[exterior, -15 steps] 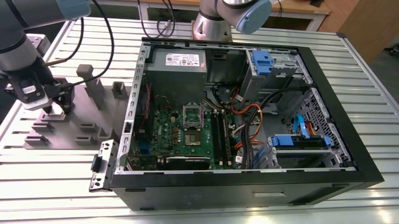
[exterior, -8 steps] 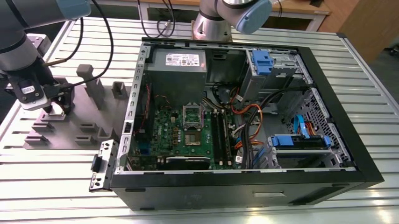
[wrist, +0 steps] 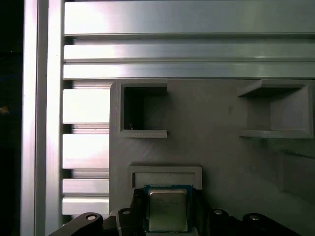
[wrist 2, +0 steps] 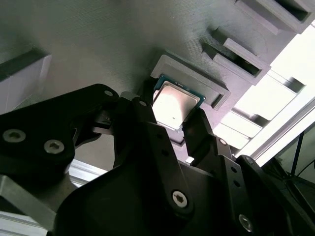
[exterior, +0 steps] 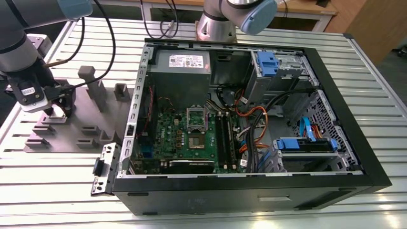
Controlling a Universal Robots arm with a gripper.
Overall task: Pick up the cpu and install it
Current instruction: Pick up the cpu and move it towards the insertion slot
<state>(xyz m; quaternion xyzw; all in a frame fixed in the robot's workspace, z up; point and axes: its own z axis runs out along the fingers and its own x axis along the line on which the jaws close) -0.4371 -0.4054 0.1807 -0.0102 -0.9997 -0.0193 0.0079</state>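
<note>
None of the fitting is done. The cpu (wrist 2: 174, 105) is at the grey holder block (exterior: 83, 129) on the counter (exterior: 57, 191), well apart from the green board (exterior: 184, 138) inside the open computer case (exterior: 356, 157), whose socket (exterior: 197, 116) looks unfilled. The tool (exterior: 56, 110) is down at the block, its fingers (wrist 2: 147, 101) closed in on two opposite edges of the chip and apparently pinching it. Whether it has left the block, I cannot tell.

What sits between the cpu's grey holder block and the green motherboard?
The computer case's metal side wall stands there, in the exterior view.
</note>
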